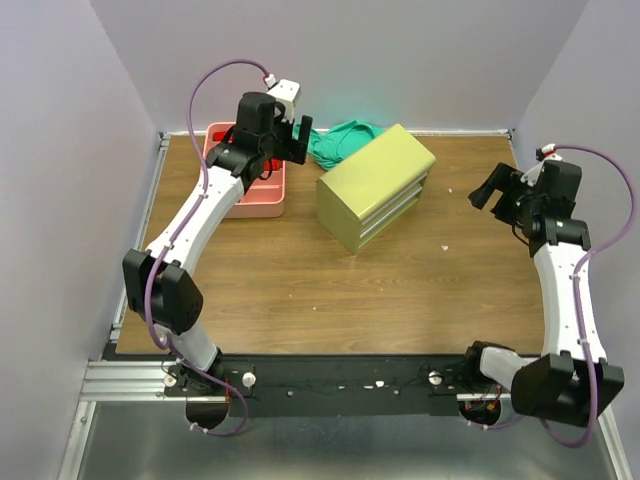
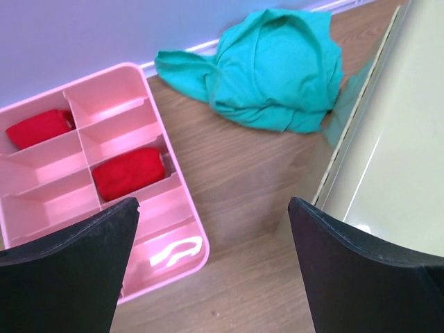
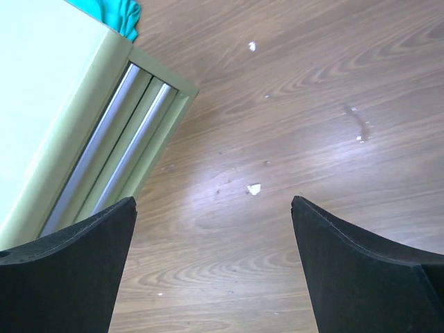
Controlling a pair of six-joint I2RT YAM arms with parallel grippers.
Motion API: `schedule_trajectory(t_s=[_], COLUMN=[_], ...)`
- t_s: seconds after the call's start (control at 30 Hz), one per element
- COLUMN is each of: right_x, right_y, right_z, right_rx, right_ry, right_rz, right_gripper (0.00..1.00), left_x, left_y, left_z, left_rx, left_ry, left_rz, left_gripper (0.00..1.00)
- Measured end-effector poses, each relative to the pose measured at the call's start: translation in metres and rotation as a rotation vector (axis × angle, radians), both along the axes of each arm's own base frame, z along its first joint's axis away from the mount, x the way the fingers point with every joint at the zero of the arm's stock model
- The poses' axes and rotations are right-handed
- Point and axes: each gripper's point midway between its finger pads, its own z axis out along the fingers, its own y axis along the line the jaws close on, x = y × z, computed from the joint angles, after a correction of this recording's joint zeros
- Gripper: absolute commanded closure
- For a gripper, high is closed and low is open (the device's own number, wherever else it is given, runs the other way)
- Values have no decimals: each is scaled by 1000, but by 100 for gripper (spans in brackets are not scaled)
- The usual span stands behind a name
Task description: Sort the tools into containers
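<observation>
Left gripper (image 2: 213,207) fingers spread wide, empty. Pink divided tray (image 2: 196,236) lay beyond one finger, red items (image 2: 128,172) in two compartments. Right gripper (image 3: 214,202) likewise spread, empty, olive drawer chest (image 3: 41,90) beyond one finger.

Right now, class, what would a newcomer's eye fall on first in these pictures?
The olive-green drawer chest stands mid-table, set at an angle. A crumpled teal cloth lies just behind it, by the back wall. In the far left corner, a pink divided tray holds two red items in separate compartments.
</observation>
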Motion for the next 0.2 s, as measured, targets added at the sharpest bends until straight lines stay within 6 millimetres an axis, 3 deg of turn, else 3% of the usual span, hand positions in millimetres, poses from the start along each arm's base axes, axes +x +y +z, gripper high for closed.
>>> schedule_trajectory(t_s=[0.2], right_x=[-14], right_y=[-10], right_z=[6], right_rx=[-94], right_ry=[-30], right_rz=[-16], right_gripper=[0], left_x=[-20], left_y=[17], left_z=[-10], left_rx=[41], left_ry=[15], left_rz=[20], left_gripper=[1])
